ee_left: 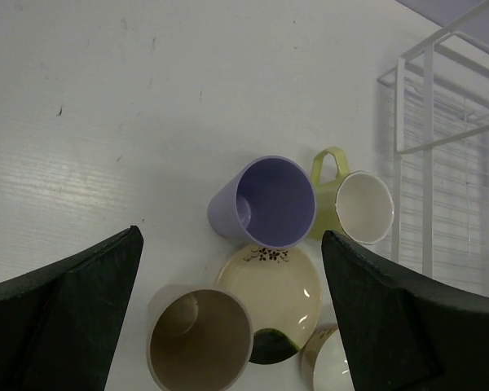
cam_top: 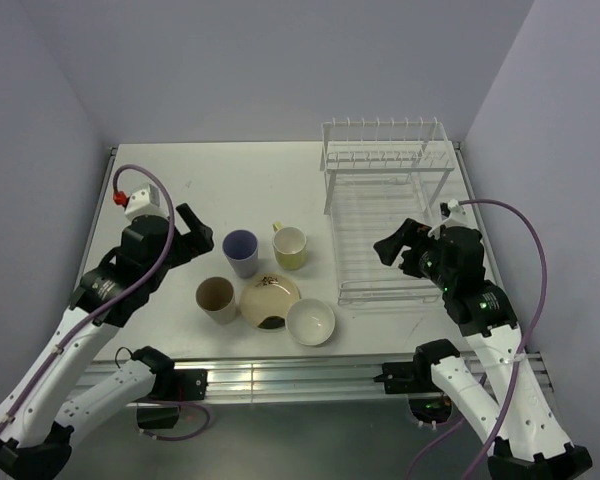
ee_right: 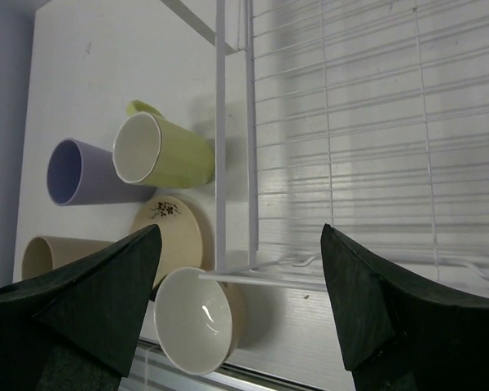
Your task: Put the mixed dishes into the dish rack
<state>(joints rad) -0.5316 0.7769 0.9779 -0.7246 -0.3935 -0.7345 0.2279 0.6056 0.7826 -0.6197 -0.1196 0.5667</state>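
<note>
The work surface is a white rectangular table (cam_top: 200, 180) with a few small dark specks (ee_left: 59, 110). Plain pale lavender-grey walls (cam_top: 280, 60) enclose it on the left, far and right sides. An aluminium rail (cam_top: 280, 378) runs along the near edge.

The dish rack (cam_top: 385, 160) stands on the right half of the table, its upright prongs at the far end and its flat grid base extending toward the arms.

All five dishes stand on the table in a cluster left of the rack:
- Far row: lavender tumbler (cam_top: 241, 252), then yellow-green mug (cam_top: 290, 247).
- Near row: tan tumbler (cam_top: 216, 299), cream plate (cam_top: 268, 300), white bowl (cam_top: 310, 322).

The left gripper (cam_top: 198, 237) hovers left of the lavender tumbler, jaws wide apart and empty. The right gripper (cam_top: 395, 240) hovers over the rack base, jaws apart and empty.
</note>
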